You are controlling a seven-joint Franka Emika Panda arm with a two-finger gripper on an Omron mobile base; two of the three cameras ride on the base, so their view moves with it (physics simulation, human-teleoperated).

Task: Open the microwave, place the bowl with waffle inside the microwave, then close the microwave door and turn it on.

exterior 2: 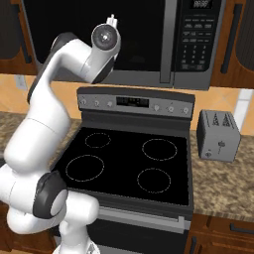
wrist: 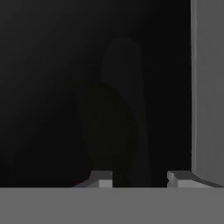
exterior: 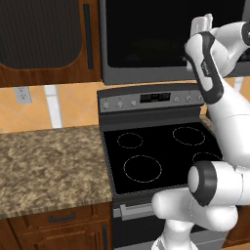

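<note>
Jaws partly spread at the microwave door.
Gripper faces the black glass, grey handle just beside one fingertip.

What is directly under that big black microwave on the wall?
Below the microwave sits a black-topped stove with four ring marks and a knob panel at its back. The robot's white arm covers the stove's near left corner in the right base view, so that corner stays hidden.

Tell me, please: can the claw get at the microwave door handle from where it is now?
Probably yes. The claw is right at the glass of the microwave door, with the grey handle just beside one fingertip, and nothing stands between them.
</note>
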